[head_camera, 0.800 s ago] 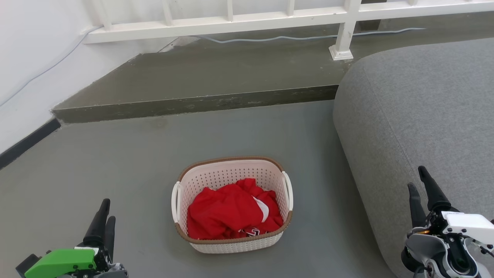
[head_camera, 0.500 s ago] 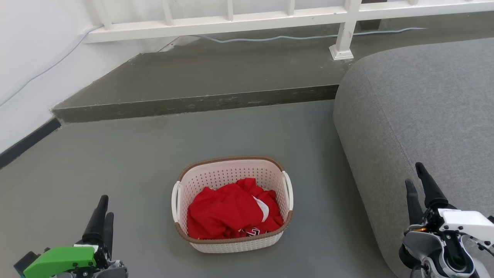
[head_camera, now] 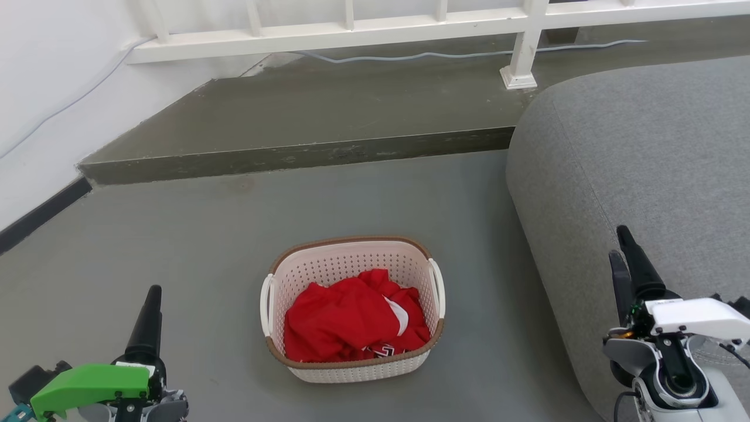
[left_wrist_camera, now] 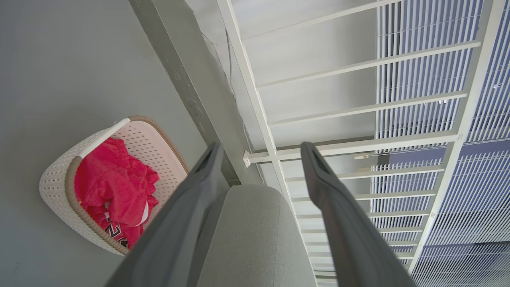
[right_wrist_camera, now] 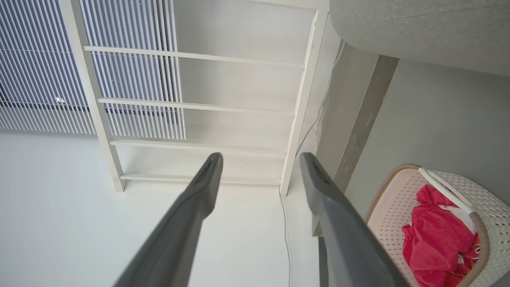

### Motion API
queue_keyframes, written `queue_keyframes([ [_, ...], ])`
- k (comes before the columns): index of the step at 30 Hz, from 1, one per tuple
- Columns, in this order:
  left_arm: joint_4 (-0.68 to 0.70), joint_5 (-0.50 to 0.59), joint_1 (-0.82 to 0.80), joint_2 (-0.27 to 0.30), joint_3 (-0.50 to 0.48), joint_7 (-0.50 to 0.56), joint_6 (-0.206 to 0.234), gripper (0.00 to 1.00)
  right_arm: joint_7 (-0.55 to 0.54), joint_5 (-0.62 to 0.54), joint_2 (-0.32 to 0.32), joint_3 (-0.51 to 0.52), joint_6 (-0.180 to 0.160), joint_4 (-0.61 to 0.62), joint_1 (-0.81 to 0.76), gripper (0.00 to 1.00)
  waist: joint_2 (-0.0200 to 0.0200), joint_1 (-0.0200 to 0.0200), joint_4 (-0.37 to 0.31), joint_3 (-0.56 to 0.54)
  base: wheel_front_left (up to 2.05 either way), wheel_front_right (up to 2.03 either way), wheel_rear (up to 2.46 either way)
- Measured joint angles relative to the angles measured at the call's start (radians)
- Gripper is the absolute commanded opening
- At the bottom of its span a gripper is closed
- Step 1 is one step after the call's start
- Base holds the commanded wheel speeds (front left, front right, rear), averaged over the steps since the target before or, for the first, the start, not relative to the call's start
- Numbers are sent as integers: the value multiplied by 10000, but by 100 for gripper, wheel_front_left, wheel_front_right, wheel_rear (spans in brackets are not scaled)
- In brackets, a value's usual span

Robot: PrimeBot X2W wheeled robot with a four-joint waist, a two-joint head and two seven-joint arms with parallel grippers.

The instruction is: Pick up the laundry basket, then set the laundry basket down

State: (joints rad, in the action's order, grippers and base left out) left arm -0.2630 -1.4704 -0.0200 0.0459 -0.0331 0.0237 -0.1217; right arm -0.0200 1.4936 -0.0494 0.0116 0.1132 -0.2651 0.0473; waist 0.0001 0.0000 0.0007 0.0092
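Note:
The laundry basket (head_camera: 351, 258) stands on the grey floor in the lower middle of the head view, cream-white with perforated walls, a brown rim and a white handle on each side; red clothing (head_camera: 351, 319) lies inside. The left wrist view has the laundry basket (left_wrist_camera: 59, 175) at its left, the right wrist view has the laundry basket (right_wrist_camera: 490, 199) at lower right. My left gripper (head_camera: 153, 293) hangs open at the lower left, well left of the basket. Over at the lower right my right gripper (head_camera: 620, 241) is open, beside the sofa. Both hold nothing.
A grey sofa (head_camera: 644, 158) fills the right side, close to the right arm. Behind the basket a raised step (head_camera: 293, 155) crosses the floor, with a white railing (head_camera: 351, 35) and a cable beyond. A white wall (head_camera: 47, 88) borders the left.
Both grippers have risen in the head view; the right one also shifted slightly left. The left gripper's fingers now line up as one. The basket has not moved.

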Motion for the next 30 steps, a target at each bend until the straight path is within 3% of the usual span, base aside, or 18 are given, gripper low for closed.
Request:
queue_keyframes([
  [10, 180, 1816, -10, 510, 483, -399, 0, 100, 401, -1450, -407, -786, 4, 100, 169, 100, 0, 0, 28, 31, 0, 0, 0],
  [20, 360, 3616, -114, 614, 660, -706, 61, 100, 780, -3342, -809, -1421, -6, 33, 440, 100, 0, 0, 64, 42, 0, 0, 0],
  [30, 627, 5331, -148, 658, 798, -1101, 351, 100, 1087, -4970, -861, -1910, -372, 65, 712, 100, 0, 0, 72, 42, 0, 0, 0],
])
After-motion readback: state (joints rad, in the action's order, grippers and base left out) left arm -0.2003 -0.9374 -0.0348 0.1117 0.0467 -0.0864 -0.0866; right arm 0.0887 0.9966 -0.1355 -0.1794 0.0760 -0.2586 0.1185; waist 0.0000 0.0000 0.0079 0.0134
